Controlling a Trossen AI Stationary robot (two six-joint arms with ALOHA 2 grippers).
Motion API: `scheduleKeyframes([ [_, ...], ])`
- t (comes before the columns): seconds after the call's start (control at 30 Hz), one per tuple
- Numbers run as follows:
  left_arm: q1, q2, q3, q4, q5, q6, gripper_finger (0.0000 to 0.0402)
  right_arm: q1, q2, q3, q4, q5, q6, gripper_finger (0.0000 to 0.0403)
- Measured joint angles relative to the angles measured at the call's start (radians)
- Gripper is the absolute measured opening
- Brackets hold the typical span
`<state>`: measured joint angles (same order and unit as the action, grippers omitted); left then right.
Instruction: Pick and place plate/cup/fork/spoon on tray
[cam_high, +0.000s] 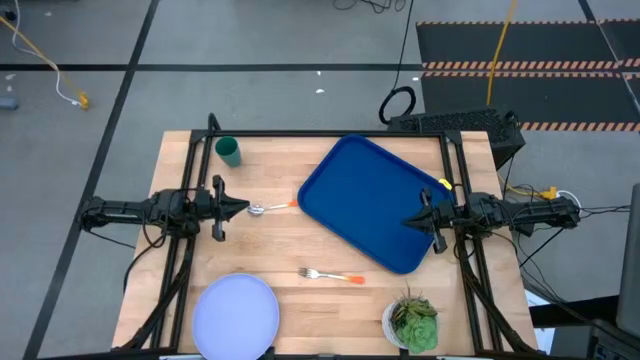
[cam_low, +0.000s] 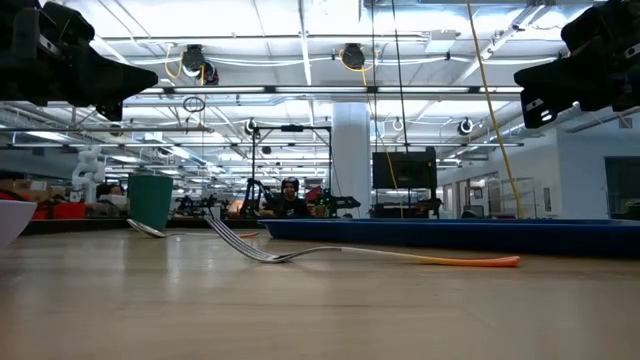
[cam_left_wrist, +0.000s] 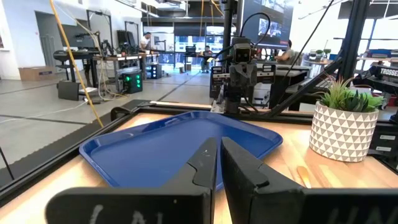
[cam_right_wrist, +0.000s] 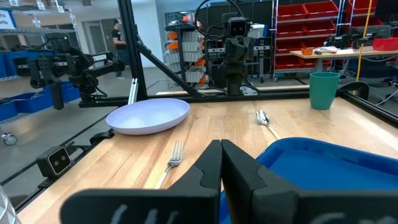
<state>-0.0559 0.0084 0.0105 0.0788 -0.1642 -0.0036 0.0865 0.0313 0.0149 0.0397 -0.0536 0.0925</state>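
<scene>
The blue tray (cam_high: 375, 200) lies at an angle on the table's right half. The dark green cup (cam_high: 228, 150) stands at the far left. The spoon (cam_high: 270, 207) lies left of the tray, its bowl toward my left gripper. The fork (cam_high: 330, 275) lies near the middle front, orange handle to the right. The pale plate (cam_high: 236, 312) rests at the near left. My left gripper (cam_high: 246, 208) is shut and empty above the table, just left of the spoon. My right gripper (cam_high: 407, 222) is shut and empty above the tray's right part.
A white pot with a green plant (cam_high: 413, 322) stands at the near right, next to the tray's near corner. Black frame rails (cam_high: 330, 133) run along the table's far and side edges. Bare wood lies between plate, fork and tray.
</scene>
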Motion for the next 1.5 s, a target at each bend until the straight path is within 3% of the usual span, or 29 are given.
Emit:
scheduleKeyframes([
  [0.97, 0.0, 0.0, 0.0, 0.004, 0.0, -0.014, 0.0026, 0.0, 0.0, 0.0, 0.0, 0.0, 0.0, 0.0],
  [1.3, 0.022, 0.0, 0.025, 0.376, -0.044, 0.224, 0.0026, 0.0, 0.0, 0.0, 0.0, 0.0, 0.0, 0.0],
  [1.43, 0.028, 0.0, 0.043, 0.482, -0.18, 0.368, 0.0026, 0.0, 0.0, 0.0, 0.0, 0.0, 0.0, 0.0],
  [1.5, 0.029, 0.0, 0.043, 0.523, -0.251, 0.332, 0.0026, 0.0, 0.0, 0.0, -0.001, 0.0, 0.0, 0.0],
])
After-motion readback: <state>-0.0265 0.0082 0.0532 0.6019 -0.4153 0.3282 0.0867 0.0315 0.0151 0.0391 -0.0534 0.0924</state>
